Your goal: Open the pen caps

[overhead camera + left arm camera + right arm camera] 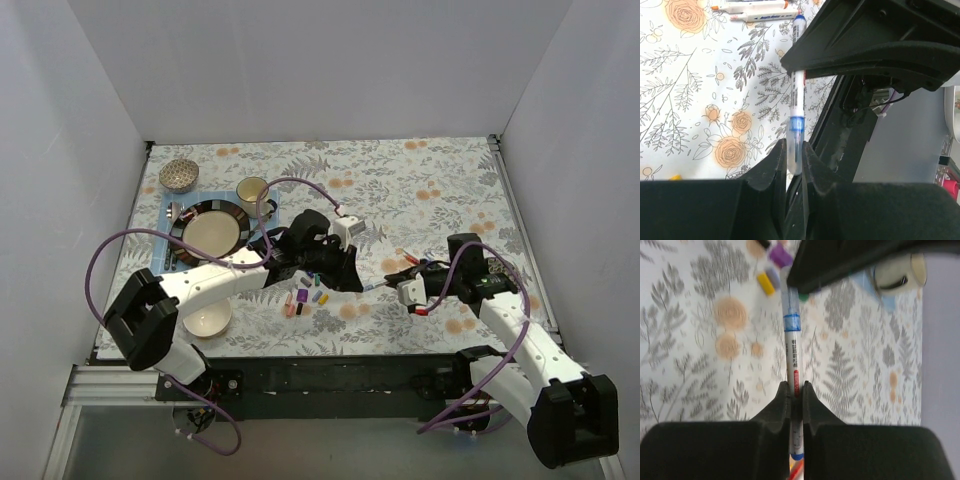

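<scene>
One pen [376, 286] with a white barrel and blue ends is held level between both grippers above the table. My left gripper [352, 280] is shut on its translucent blue-banded cap [795, 150]; the barrel [798, 95] runs away from it into the right gripper's black fingers [840, 55]. My right gripper [796, 386] is shut on the printed barrel [793, 355], and the cap end passes under the left gripper's fingers [840, 260]. Several loose pen caps [305, 295] lie below the left gripper; yellow [766, 282] and purple [781, 256] ones show in the right wrist view.
More pens [415, 265] lie by the right gripper, two showing in the left wrist view [760, 10]. At the left a blue mat holds a dark-rimmed plate [212, 230], with a cup [252, 190], a patterned bowl [180, 175] and a white bowl [208, 320] nearby.
</scene>
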Controlling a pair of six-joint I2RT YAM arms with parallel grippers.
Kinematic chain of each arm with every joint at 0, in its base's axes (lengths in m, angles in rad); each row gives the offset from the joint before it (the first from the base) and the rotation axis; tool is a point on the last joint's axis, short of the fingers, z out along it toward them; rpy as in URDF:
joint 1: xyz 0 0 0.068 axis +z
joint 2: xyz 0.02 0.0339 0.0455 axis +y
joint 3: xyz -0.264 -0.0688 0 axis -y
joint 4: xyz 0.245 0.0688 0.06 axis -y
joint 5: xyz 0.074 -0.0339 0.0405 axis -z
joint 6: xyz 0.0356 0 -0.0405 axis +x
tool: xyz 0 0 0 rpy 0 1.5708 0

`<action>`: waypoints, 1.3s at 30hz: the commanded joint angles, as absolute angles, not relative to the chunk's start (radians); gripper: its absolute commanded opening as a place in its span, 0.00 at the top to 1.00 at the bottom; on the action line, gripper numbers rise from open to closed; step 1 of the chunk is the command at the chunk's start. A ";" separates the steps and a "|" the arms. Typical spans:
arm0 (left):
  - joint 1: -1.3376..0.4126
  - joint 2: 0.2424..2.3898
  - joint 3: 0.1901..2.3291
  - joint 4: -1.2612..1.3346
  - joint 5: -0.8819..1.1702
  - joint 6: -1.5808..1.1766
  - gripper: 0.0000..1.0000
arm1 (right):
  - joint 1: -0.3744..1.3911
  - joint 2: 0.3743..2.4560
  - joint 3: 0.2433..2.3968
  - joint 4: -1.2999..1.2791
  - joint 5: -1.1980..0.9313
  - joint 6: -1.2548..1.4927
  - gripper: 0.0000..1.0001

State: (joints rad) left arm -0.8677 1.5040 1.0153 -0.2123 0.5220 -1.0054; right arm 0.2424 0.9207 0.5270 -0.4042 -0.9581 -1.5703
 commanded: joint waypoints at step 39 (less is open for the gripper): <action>-0.861 1.442 1.049 -0.138 -0.341 -2.009 0.19 | 0.213 1.124 0.710 0.015 -0.775 -0.259 0.99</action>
State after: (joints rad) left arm -0.8623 1.3911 0.9653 -0.0746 -0.2962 -1.9392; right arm 0.1654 1.1503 0.7216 -0.0219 -0.8906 -0.2398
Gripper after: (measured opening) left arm 0.812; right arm 0.087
